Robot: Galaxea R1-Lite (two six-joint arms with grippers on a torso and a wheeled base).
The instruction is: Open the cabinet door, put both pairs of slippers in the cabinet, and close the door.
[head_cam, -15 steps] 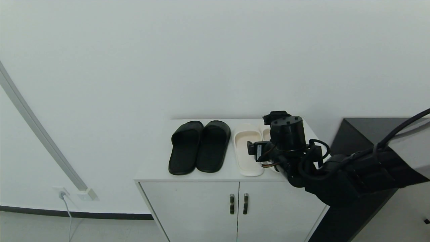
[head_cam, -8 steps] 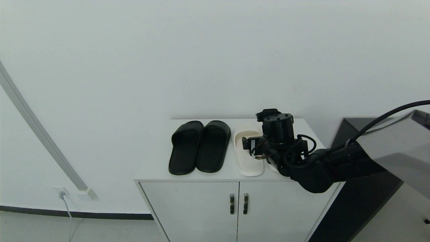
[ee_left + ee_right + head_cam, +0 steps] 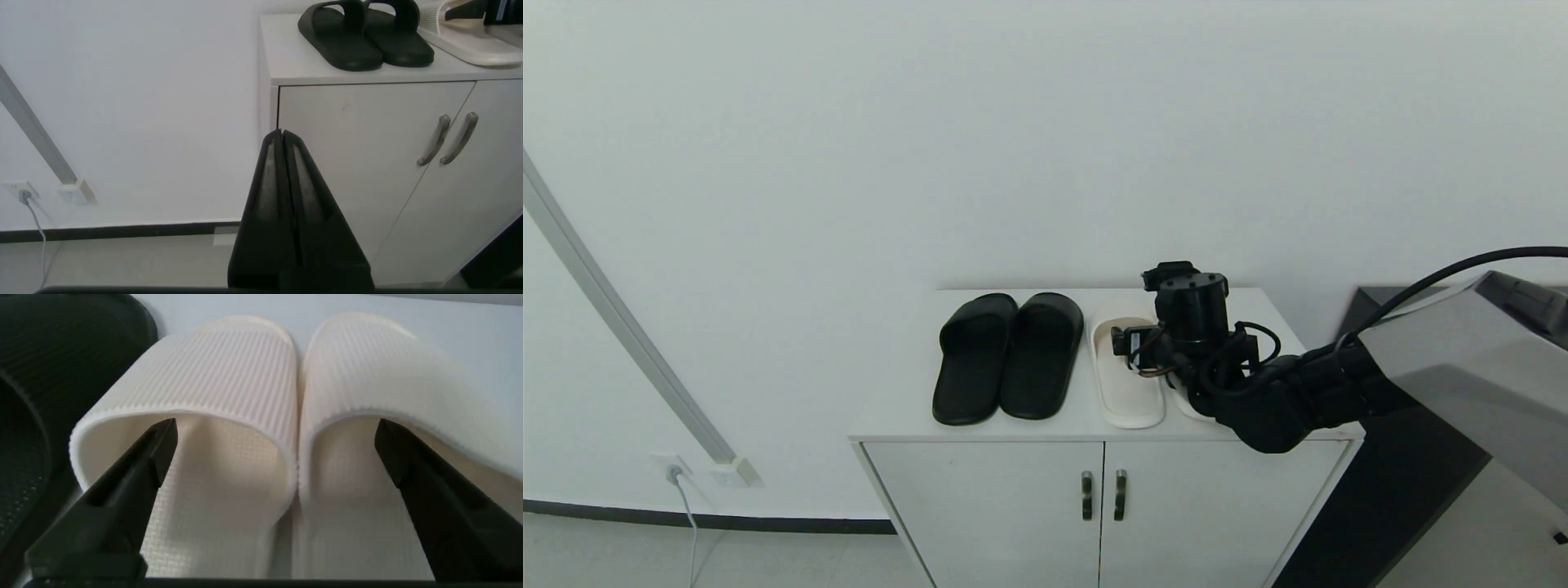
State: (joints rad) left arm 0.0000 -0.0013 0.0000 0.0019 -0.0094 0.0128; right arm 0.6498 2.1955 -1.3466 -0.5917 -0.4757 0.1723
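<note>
A white pair of slippers (image 3: 1125, 371) lies on the right of the white cabinet's top (image 3: 898, 416), with a black pair (image 3: 1009, 355) to its left. My right gripper (image 3: 278, 457) stands open at the white pair. Its two fingers (image 3: 135, 486) straddle both straps (image 3: 221, 392) from the outside without touching them. In the head view the right wrist (image 3: 1192, 314) covers most of the right white slipper. Both cabinet doors (image 3: 988, 514) are closed, their handles (image 3: 1103, 495) side by side. My left gripper (image 3: 282, 143) is shut and empty, low in front of the cabinet's left corner.
A dark unit (image 3: 1388, 490) stands right of the cabinet. The wall rises directly behind the cabinet top. On the left wall, a grey trunking strip (image 3: 613, 314) runs down to a socket (image 3: 671, 469) with a cable plugged in. Open floor lies left of the cabinet.
My right arm has reached farther over the cabinet top, carrying its gripper back along the white slippers towards their straps. The slippers, doors and left gripper have not moved.
</note>
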